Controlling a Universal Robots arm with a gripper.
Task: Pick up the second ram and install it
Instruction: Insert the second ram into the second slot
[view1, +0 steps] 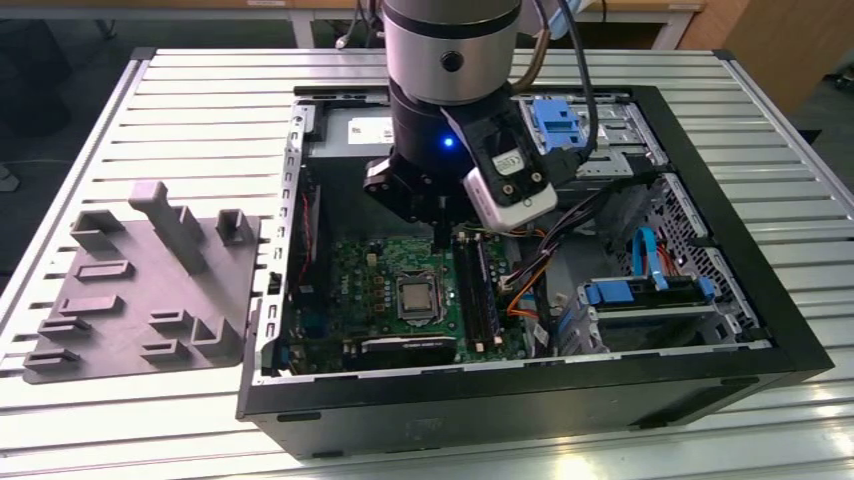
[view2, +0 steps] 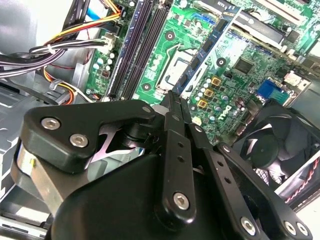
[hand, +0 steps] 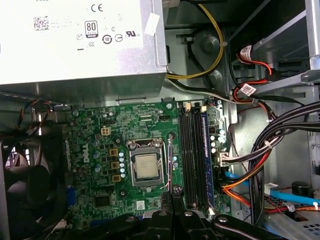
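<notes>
My gripper (view1: 441, 240) hangs inside the open computer case, low over the green motherboard (view1: 360, 270). Its fingers are shut on a thin memory stick, as the second wrist view (view2: 173, 100) and the first wrist view (hand: 173, 192) show. The tips sit between the CPU socket (hand: 146, 165) and the long black memory slots (hand: 190, 150), near one end of the slots. A long bluish strip (hand: 205, 155) stands in the outermost slot beside the cables. No other loose stick shows anywhere.
A grey moulded fixture (view1: 134, 290) lies on the slatted table at the exterior view's left. In the case are the power supply (hand: 75, 40), bundled cables (hand: 260, 150), a fan (view2: 270, 145) and drive bays with blue parts (view1: 641, 290).
</notes>
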